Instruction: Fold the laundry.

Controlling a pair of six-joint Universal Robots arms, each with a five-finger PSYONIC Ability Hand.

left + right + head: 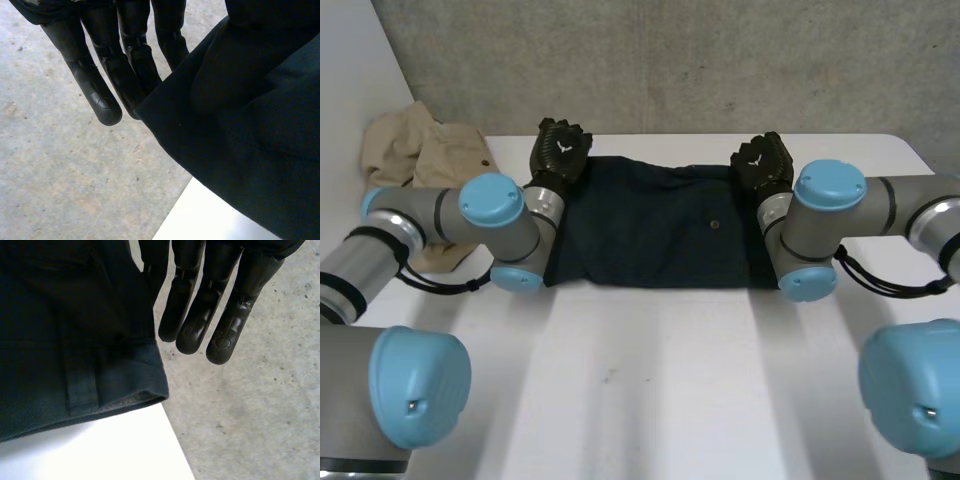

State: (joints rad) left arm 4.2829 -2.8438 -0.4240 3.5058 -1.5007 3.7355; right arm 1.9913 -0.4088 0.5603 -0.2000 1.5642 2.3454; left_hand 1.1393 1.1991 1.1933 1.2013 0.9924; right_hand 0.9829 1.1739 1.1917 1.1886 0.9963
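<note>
Dark navy garment (650,230) held up by both hands above far side of white worktop (650,380). Left robot hand (560,150) at far left corner, right robot hand (763,160) at far right corner. Both with fingers straight, slightly spread, cloth edge against them. Beige clothing (420,150) heaped at far left.

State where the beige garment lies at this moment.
In the head view the beige garment lies crumpled at the far left corner of the table, behind the left arm and left of the dark cloth.
</note>
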